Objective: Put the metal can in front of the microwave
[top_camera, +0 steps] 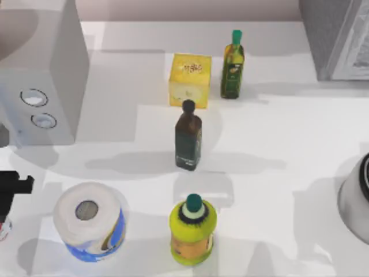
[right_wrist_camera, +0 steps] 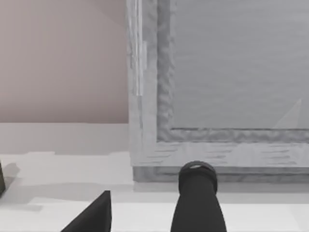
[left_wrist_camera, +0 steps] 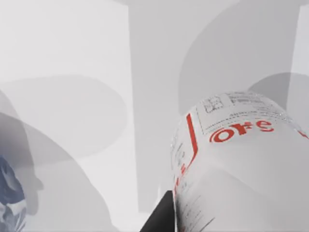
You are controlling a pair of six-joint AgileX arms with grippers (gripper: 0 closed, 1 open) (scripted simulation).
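Gripping the small white cylindrical metal can with the red label mark [left_wrist_camera: 241,164], the left pincer [top_camera: 10,193] is sitting at the far left edge of the table [top_camera: 277,190], and only a black stub of it is poking into the top view. The can is filling the near side of the left wrist view, pressed against a dark finger [left_wrist_camera: 161,215], so I am judging the pincer clamped on it, though the second finger is hidden behind the can. In the top view just a sliver of white and red is peeking out beneath the pincer at the frame's edge [top_camera: 3,231]; the can's top is cut off, and I cannot tell whether its long axis is upright or tilted.

What matters now: the large pale grey box microwave with two round white-ringed dials [top_camera: 43,86] is lying just beyond the pincer, its dial face turned toward it, with bare table between the two. That strip is looking like the drop spot, so the left arm is clearly the nearer one. Beside the pincer, a white paper roll in a blue wrapper [top_camera: 89,222] is standing close, crowding the path.

The right pincer [right_wrist_camera: 145,212] is parked well away, facing a darker grey speckled appliance [right_wrist_camera: 217,87], fingers apart with nothing between them.
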